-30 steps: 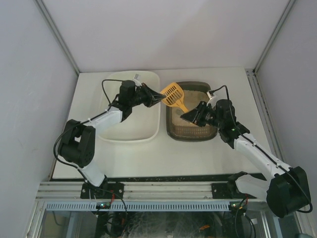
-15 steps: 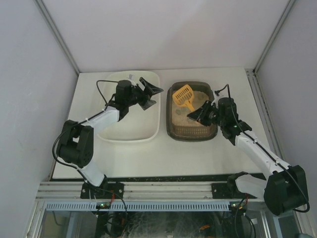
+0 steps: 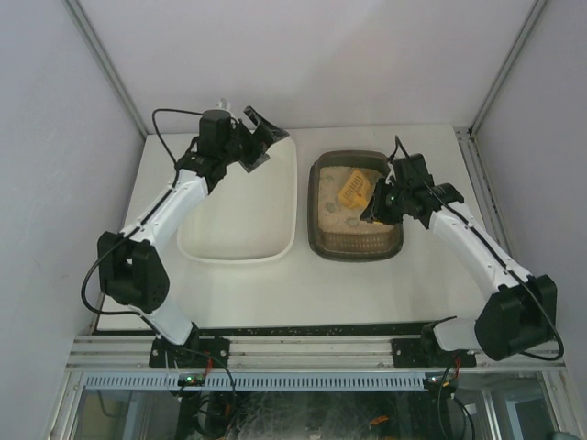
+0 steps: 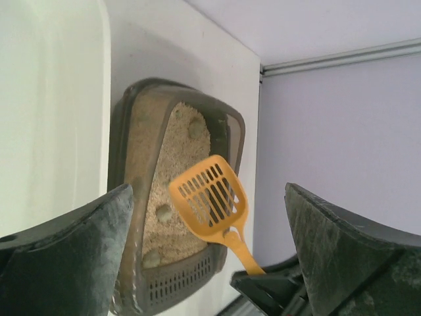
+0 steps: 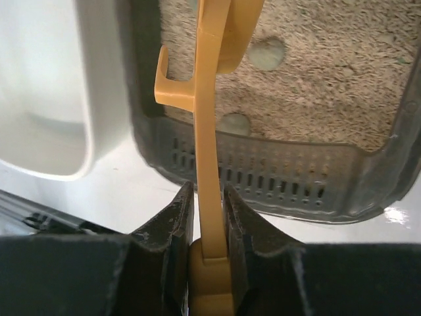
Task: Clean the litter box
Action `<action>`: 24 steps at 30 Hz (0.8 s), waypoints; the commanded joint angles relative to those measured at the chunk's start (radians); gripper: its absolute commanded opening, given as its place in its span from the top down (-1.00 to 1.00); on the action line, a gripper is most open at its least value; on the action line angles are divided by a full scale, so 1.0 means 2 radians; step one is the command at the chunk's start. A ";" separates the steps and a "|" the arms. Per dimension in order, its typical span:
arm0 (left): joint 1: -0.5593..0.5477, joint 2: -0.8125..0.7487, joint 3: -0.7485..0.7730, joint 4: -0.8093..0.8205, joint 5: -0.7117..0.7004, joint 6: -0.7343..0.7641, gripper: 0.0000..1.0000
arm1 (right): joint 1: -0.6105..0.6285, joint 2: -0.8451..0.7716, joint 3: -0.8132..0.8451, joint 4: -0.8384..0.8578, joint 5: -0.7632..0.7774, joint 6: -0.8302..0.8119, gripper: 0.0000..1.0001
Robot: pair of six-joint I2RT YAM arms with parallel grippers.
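The litter box [image 3: 354, 247] sits right of centre, beside the white tub [image 3: 292, 215]. Our right claw [image 3: 372, 208] is clamped on the yellow scoop [image 3: 353, 190] over it; our left claw [image 3: 268, 142] gapes apart, upper left. Digging too steeply, we could flick litter [image 5: 329, 85] onto the surface [image 3: 385, 284].

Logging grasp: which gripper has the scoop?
The right gripper, shut on the yellow scoop over the litter box; the left gripper is open and empty.

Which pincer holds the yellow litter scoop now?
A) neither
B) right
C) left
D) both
B: the right pincer is shut on the handle of the yellow litter scoop above the litter box, while the left pincer stands wide open near the white tub.
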 commanded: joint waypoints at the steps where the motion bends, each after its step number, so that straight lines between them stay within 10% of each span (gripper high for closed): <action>1: -0.014 -0.002 -0.032 -0.025 0.002 -0.075 -0.99 | 0.002 0.041 0.034 -0.066 0.041 -0.071 1.00; 9: -0.106 0.027 0.012 -0.076 -0.054 -0.037 -0.99 | -0.001 0.086 0.035 -0.039 0.058 -0.083 1.00; 24: -0.115 0.080 0.051 -0.111 -0.061 -0.015 -0.99 | 0.001 0.163 0.038 0.035 0.044 -0.065 1.00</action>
